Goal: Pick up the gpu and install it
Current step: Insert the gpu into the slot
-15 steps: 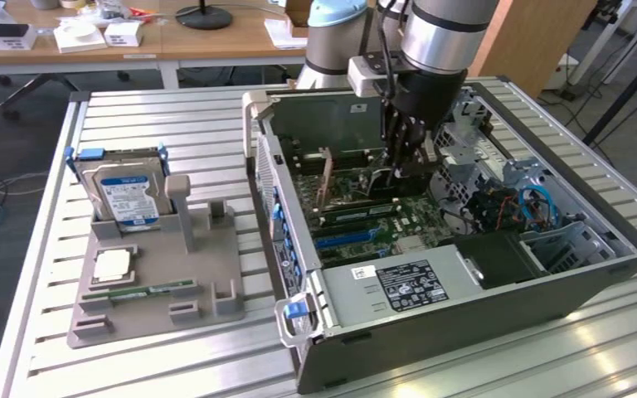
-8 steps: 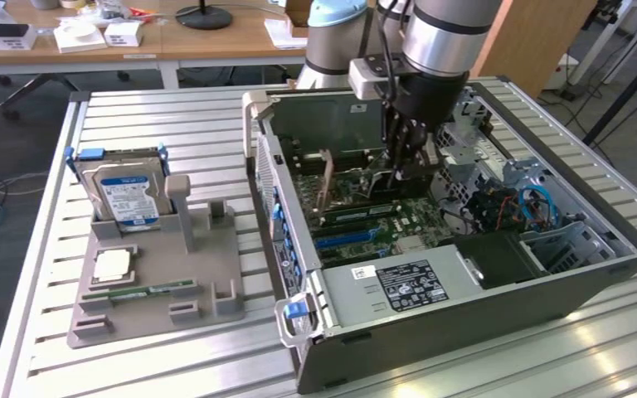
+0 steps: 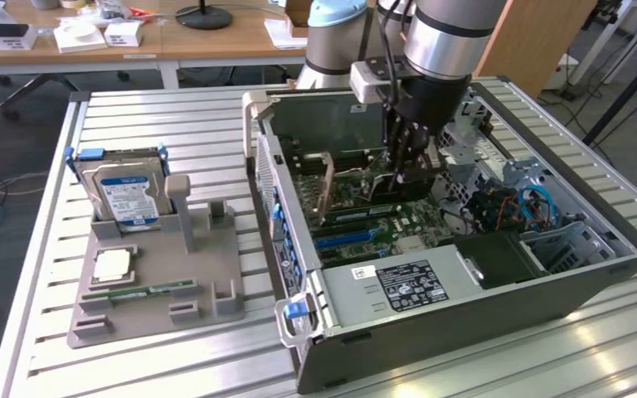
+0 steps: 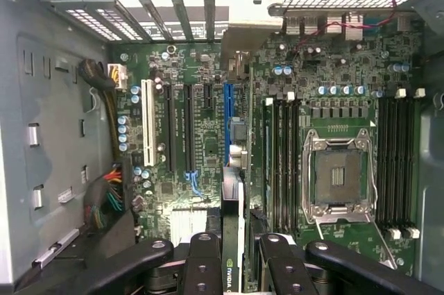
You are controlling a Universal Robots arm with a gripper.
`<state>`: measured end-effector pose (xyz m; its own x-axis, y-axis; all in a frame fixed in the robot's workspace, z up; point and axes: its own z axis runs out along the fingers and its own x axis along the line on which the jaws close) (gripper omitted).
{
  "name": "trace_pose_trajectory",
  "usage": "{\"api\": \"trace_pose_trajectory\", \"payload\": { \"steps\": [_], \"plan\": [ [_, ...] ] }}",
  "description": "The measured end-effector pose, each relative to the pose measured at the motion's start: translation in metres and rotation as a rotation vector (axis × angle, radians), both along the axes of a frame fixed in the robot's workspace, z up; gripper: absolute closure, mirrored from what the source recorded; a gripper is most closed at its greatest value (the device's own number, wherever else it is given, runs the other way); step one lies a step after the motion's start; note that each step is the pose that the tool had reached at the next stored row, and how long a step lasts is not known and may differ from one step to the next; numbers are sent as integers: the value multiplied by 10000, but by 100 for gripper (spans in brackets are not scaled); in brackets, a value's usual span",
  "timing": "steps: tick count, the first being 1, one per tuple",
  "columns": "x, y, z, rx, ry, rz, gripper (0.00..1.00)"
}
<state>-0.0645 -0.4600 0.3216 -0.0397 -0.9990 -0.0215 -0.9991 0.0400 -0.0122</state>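
Quick update: the black multi-link gripper [image 3: 413,170] is sitting deep inside the open grey tower PC case [image 3: 540,307]. Its fingers [image 4: 201,260] are squeezing in narrow on the thin dark circuit card with the green logo, aka the gpu [image 4: 233,205], so I'd say the pick-up part is done. The card is hanging edge-on straight below the gripper. It's lining up with the long blue expansion slot [image 4: 227,104] on the green motherboard [image 4: 208,149] underneath. I honestly can't tell if it's seating in the slot yet. Since the gripper isn't letting go, I'm calling the install not finished.
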Motion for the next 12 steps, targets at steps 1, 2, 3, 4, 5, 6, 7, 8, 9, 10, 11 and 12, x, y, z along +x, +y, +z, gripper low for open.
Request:
{"api": "trace_pose_trajectory", "payload": {
  "steps": [1, 2, 3, 4, 5, 6, 7, 8, 9, 10, 11, 12],
  "plan": [
    [0, 0, -1, 0, 0, 58, 74],
    [0, 0, -1, 0, 0, 120, 74],
    [0, 0, -1, 0, 0, 155, 74],
    [0, 0, -2, 1, 0, 157, 74],
    [0, 0, -2, 1, 0, 158, 74],
    [0, 0, -2, 1, 0, 158, 74],
    [0, 0, -4, 2, -1, 158, 74],
    [0, 0, -16, 7, -3, 159, 74],
    [0, 0, -27, 3, -2, 160, 74],
    [0, 0, -41, 1, -1, 161, 74],
    [0, 0, -55, 2, -1, 163, 74],
    [0, 0, -69, 2, -1, 165, 74]
  ]
}}
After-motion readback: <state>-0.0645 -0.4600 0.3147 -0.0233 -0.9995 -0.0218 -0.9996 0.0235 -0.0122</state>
